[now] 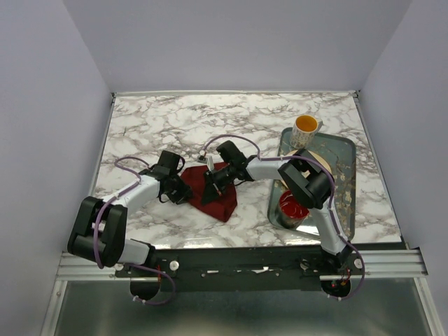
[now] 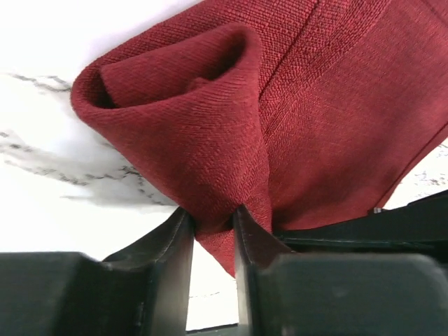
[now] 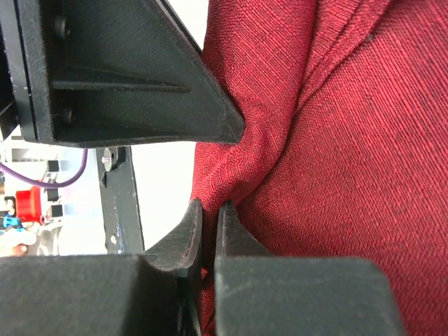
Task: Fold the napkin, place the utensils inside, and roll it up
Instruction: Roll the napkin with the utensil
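Napkin (image 1: 222, 199) lies bunched on the marble counter (image 1: 175, 126), left of the tray (image 1: 346, 175) and between the two arms. From above, both arms cover much of it, so we cannot trace its outline or count its folds.

The left end effector (image 2: 213, 227) has its jaws drawn close on a raised fold at the cloth's corner, and both fingers (image 2: 175, 245) press the fabric. Above the pinch the cloth curls into a loose roll. The roll's inside is in shadow, and we cannot tell what it holds.

The right end effector (image 3: 208, 220) is almost fully closed, with a thin ridge of napkin caught between its jaws. Its wrist view is filled by cloth and by a black wedge-shaped part (image 3: 140, 77) that we cannot identify. The background there is blurred.

On the tray, the right arm (image 1: 308, 183) hides part of the red bowl (image 1: 290, 205). The mug (image 1: 306, 128) stands at the tray's far corner, and its side is too small for us to read anything.
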### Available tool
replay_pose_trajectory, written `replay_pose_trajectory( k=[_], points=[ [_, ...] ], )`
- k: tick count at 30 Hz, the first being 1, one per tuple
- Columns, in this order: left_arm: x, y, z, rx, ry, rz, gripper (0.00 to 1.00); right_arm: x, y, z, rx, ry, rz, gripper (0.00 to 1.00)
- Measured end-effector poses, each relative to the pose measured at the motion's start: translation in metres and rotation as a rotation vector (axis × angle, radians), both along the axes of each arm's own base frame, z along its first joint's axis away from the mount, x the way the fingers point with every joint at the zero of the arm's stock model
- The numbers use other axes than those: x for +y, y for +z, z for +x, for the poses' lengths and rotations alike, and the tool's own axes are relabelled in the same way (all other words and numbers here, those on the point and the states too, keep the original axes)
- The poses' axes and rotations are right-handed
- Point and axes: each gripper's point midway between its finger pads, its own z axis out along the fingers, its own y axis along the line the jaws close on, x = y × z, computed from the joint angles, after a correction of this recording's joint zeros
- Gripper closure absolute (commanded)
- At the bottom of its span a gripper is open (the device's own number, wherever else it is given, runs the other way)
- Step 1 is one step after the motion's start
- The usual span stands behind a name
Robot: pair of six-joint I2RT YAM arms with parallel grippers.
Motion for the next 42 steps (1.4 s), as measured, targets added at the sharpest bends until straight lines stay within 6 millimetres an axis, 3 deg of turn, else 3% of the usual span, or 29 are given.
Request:
replay_pose_trajectory(
  k=[2, 5, 10, 16, 22, 27, 33, 39, 42],
  points=[
    [-0.002, 0.000, 0.002, -0.007, -0.002, -0.010, 0.88, -0.001, -0.001, -0.001, -0.001, 0.001, -0.008, 0.67],
    [-0.003, 0.000, 0.003, -0.008, -0.005, -0.016, 1.00, -0.001, -0.001, 0.000, -0.012, -0.005, -0.033, 0.58],
    [-0.006, 0.000, 0.005, -0.009, -0.005, -0.030, 1.00, -0.006, 0.003, 0.007, -0.117, -0.082, -0.182, 0.50],
    [-0.007, 0.001, 0.004, 0.000, 0.010, -0.044, 1.00, -0.009, 0.031, 0.011, -0.325, -0.162, -0.340, 0.38],
    [-0.007, 0.000, 0.004, 0.007, 0.030, -0.056, 1.00, -0.016, 0.056, 0.002, -0.535, -0.240, -0.440, 0.37],
    [-0.008, 0.000, 0.004, 0.007, 0.040, -0.061, 1.00, -0.009, 0.062, -0.013, -0.645, -0.248, -0.463, 0.57],
    [-0.008, 0.001, 0.004, 0.010, 0.047, -0.065, 1.00, -0.002, 0.045, -0.022, -0.732, -0.230, -0.508, 0.57],
    [-0.008, 0.000, 0.003, 0.004, 0.053, -0.072, 1.00, -0.009, 0.017, -0.012, -0.787, -0.232, -0.594, 0.50],
    [-0.009, 0.000, 0.003, 0.003, 0.057, -0.081, 1.00, -0.010, 0.013, -0.009, -0.807, -0.238, -0.610, 0.49]
  ],
)
